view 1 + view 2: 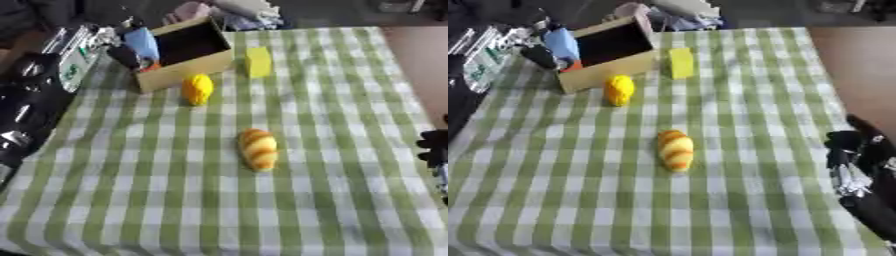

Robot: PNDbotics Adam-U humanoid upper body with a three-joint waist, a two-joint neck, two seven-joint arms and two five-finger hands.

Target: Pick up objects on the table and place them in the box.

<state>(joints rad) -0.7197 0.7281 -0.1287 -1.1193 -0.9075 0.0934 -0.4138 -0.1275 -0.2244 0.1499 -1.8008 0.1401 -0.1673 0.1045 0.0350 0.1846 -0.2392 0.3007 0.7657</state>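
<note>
Three things wait on the checked cloth of the counter [332, 200]: a bread roll [258, 149] near the middle, a yellow rounded fruit [198, 89] just in front of the box [188, 65], and a yellow block [258, 61] beside the box's right wall. The box sits at the far left corner, open side facing up, probably so things drop in easily. Something blue [143, 43] is held at its left end, hard to identify. The right hand [852, 150] hovers at the right edge, holding nothing; whether its fingers are curled, I cannot tell. The left hand is raised at the box's left end, holding the blue thing.
</note>
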